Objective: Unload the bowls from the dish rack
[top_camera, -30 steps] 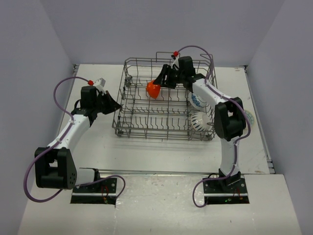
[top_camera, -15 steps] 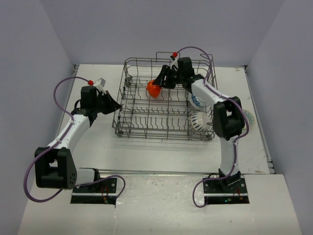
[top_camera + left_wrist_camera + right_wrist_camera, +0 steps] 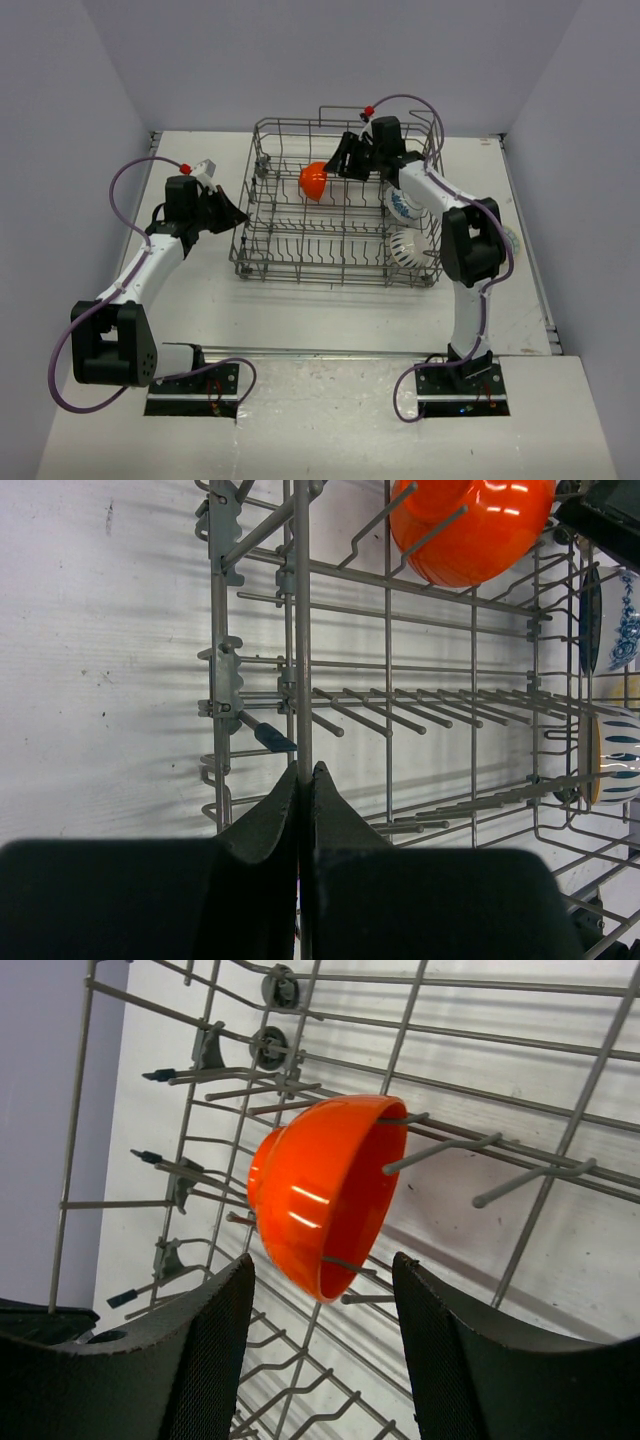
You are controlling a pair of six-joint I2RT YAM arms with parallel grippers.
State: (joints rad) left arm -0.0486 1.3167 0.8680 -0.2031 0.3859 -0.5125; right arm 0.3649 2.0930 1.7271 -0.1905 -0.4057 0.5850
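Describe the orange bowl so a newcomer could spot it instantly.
Find the grey wire dish rack on the table. In its far half, an orange bowl sits tipped on its side among the tines, just ahead of the open right gripper. It is the only plain, bright one; the other bowls, at the rack's right end, are patterned white.

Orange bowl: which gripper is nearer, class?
Right. The right gripper hangs open just beside the orange bowl; the left gripper is shut on the left edge of the dish rack, farther away.
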